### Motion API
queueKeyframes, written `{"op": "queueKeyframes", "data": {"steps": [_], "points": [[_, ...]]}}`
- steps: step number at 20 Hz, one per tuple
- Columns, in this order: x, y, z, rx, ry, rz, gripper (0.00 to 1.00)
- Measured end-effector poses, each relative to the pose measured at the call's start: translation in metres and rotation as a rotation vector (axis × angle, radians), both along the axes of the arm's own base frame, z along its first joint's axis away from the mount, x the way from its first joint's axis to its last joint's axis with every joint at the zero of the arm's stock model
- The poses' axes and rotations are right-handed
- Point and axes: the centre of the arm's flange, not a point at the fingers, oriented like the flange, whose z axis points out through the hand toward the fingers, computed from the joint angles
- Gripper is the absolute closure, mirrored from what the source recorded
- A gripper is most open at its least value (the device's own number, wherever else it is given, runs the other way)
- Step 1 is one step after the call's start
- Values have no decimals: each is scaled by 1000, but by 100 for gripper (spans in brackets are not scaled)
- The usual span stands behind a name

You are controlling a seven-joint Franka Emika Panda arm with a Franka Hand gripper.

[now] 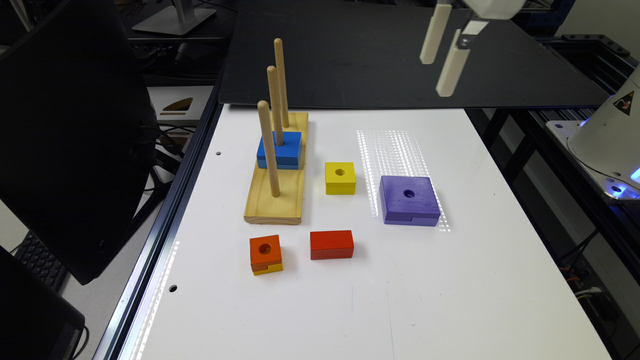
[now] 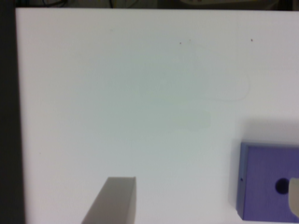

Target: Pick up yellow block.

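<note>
The yellow block (image 1: 340,177), small and square with a round hole in its top, sits on the white table (image 1: 350,300) between the wooden peg base and the purple block. My gripper (image 1: 435,78) hangs high above the table's far edge, well up and toward the exterior view's right of the yellow block. In the wrist view the gripper (image 2: 204,205) is open, its two fingers far apart with bare table and part of the purple block between them. The purple block (image 2: 268,184) lies beside one finger there.
A wooden base (image 1: 276,185) with three upright pegs holds a blue block (image 1: 279,149). A purple block (image 1: 409,200), a red block (image 1: 331,244) and an orange-topped block (image 1: 265,254) lie around. A black board (image 1: 380,55) lies beyond the table.
</note>
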Motion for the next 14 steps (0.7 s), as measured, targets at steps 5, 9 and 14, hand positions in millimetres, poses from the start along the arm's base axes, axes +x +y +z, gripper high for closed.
{"op": "queueKeyframes", "data": {"steps": [5,9,14], "points": [[23,9,-5,0,6,0,0],[33,15,-8,1,11,0,0],[35,17,-7,1,10,1,0]]}}
